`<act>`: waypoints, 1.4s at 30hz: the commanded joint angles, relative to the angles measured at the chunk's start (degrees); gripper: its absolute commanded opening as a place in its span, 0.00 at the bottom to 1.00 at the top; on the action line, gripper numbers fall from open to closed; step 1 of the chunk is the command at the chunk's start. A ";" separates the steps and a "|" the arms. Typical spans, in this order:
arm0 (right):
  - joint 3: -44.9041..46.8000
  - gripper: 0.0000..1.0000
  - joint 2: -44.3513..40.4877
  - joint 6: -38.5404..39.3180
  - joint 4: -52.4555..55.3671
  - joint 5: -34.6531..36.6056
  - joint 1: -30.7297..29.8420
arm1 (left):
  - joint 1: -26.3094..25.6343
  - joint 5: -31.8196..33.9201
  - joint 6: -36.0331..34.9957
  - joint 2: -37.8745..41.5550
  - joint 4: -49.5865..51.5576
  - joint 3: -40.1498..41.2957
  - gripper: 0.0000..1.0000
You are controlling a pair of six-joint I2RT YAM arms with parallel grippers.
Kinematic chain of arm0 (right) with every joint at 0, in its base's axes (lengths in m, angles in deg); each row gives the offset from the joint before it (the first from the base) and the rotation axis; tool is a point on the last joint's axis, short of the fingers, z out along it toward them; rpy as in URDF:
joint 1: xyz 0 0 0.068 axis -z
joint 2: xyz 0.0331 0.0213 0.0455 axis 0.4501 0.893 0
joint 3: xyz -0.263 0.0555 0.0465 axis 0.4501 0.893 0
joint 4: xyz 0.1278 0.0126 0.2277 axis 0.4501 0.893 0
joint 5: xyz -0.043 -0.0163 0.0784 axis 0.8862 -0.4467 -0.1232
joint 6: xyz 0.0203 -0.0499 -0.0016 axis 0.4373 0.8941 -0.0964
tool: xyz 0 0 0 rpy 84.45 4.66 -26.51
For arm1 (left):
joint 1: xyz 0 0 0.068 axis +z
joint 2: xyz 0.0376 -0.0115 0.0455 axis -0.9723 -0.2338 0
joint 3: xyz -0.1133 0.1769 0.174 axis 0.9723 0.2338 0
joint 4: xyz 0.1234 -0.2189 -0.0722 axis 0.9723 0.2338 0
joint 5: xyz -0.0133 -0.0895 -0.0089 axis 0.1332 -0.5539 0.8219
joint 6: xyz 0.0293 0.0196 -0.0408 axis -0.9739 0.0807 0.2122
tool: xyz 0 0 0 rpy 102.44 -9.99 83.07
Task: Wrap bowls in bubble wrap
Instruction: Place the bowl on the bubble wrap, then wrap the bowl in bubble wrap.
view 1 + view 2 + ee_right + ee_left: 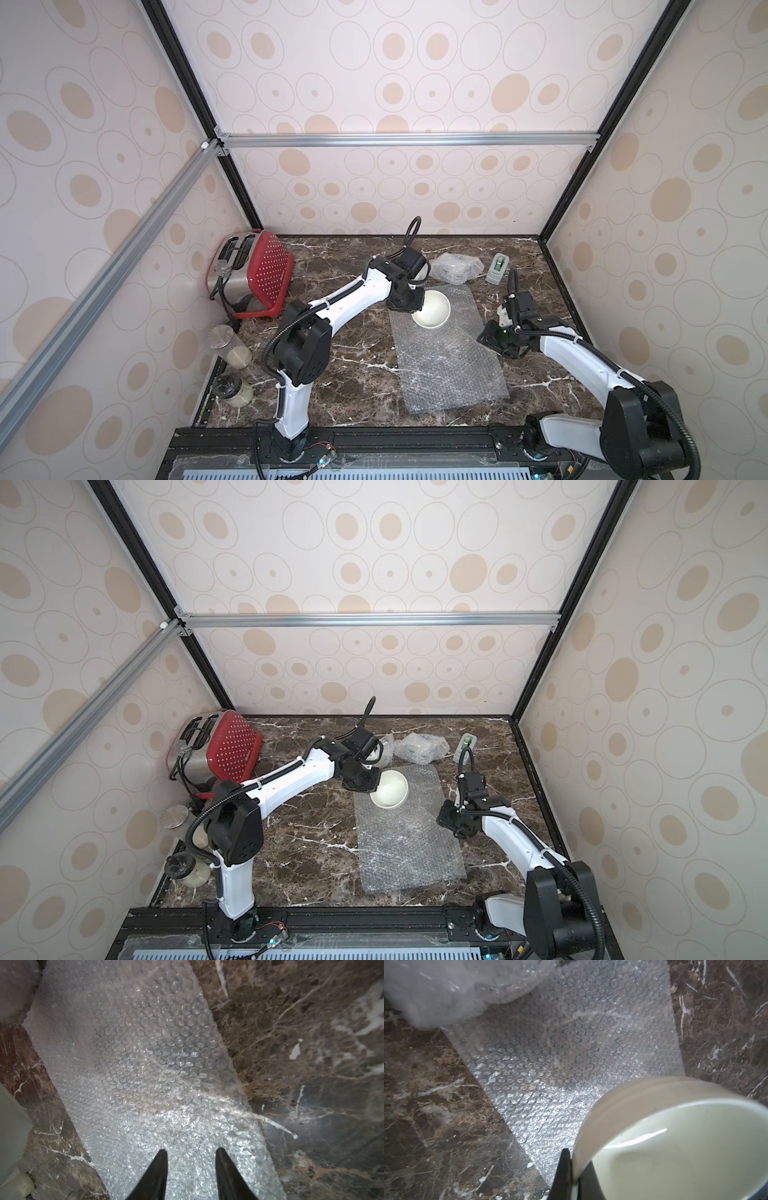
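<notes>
OK: cream bowl (432, 309) is tilted over the far end of the flat bubble wrap sheet (449, 361), with the left gripper (574, 1174) clamped on its rim. I'd level it and set it down nearer the sheet's centre before letting go. Right gripper (191, 1150) is half-spread and empty over the sheet's right edge.

No readable text, no legible labels, brand names, numbers or signs on anything in any view.
</notes>
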 commanded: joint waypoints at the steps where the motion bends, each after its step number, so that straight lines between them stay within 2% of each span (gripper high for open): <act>1: 1.21 0.42 0.22 0.25 2.09 1.54 1.42 | -3.20 -2.26 0.33 -1.52 1.86 -4.86 0.00; 13: 3.53 0.43 -1.03 0.33 2.97 1.60 4.29 | -6.57 -3.86 0.33 -8.80 3.03 -7.04 0.00; 17: 4.42 0.43 -0.23 -0.04 2.70 3.24 4.66 | -6.74 -3.64 -0.14 -9.87 3.50 -7.07 0.16; 22: 5.18 0.43 0.50 -0.44 2.67 4.57 4.76 | -6.78 -2.61 -0.79 -8.34 3.60 -6.23 0.48; 25: 5.62 0.43 1.94 -0.50 2.78 4.07 4.76 | -6.78 -1.72 -1.08 -6.33 3.12 -5.33 0.58; 27: 6.28 0.41 2.90 -0.79 2.31 2.65 4.77 | -6.78 -1.36 -1.17 -4.92 2.48 -4.62 0.61; 32: 8.58 0.31 3.76 -1.70 2.27 -0.42 4.33 | -6.75 0.86 -1.10 -0.26 0.07 -0.52 0.68; 34: 9.81 0.20 2.80 -2.75 2.71 -1.01 3.17 | -6.47 1.38 -0.75 1.96 -1.79 1.90 0.69; 37: 10.89 0.09 0.91 -5.63 3.94 -1.30 -0.24 | -5.60 1.54 -0.13 4.82 -4.61 5.55 0.69; 42: 13.21 0.05 -3.68 -10.01 7.45 -0.15 -6.20 | -3.25 0.98 0.48 8.83 -7.79 10.84 0.69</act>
